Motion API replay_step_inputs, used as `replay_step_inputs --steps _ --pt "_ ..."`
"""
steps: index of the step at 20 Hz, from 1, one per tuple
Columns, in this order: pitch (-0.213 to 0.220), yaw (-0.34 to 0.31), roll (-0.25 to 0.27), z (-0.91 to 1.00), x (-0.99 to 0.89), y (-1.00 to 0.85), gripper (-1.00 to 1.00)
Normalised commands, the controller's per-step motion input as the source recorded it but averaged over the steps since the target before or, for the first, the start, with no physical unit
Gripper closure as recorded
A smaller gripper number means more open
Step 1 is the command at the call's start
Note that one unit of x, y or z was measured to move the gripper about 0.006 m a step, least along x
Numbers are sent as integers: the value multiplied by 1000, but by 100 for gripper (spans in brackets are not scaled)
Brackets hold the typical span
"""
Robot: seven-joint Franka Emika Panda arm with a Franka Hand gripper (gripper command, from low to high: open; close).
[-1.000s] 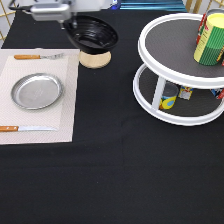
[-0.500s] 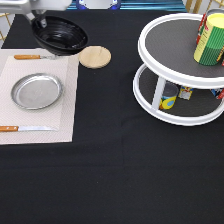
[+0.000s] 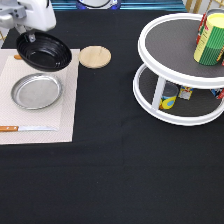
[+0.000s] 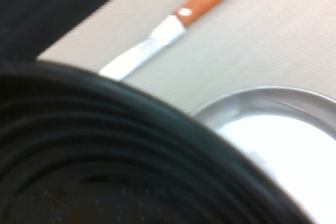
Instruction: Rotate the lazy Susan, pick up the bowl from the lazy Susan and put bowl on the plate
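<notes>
Bench (image 3: 110, 170) cloth, black, carries everything, and the biggest thing on it is one lazy Susan (image 3: 172, 112) at the exterior view's right, white with two grey tiers. Its top tier holds one yellow can (image 3: 211, 39); the lower tier shows at least three small containers (image 3: 169, 96), partly hidden by the rim. One pale placemat (image 3: 67, 107) lies at the exterior view's left. On it rests one silver plate (image 3: 36, 91), and one orange-handled knife (image 3: 25, 128) lies toward the exterior view's bottom of the plate. One black bowl (image 3: 44, 51) hangs tilted over the mat, its lower rim overlapping the plate's upper edge; it is off the lazy Susan and does not touch the plate. One wooden coaster (image 3: 95, 56) sits just beside the mat. One pincer (image 3: 30, 31) at the exterior view's top left is clamped on the bowl's far rim.

Only the wrist view shows the bowl's ribbed inner wall (image 4: 97, 165) close up, with the plate (image 4: 277, 130) and knife (image 4: 150, 42) past its rim; only the exterior view shows the lazy Susan, can and coaster.
</notes>
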Motion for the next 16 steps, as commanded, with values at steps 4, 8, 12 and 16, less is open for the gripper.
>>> replay_step_inputs --steps 4,8,12,16 --pt "-22 -315 46 -126 -245 -98 100" --pt "-36 -294 112 -30 -200 -44 100" --pt "-29 -292 129 -184 -36 -9 100" --pt "-39 -245 149 -495 -137 -118 100"
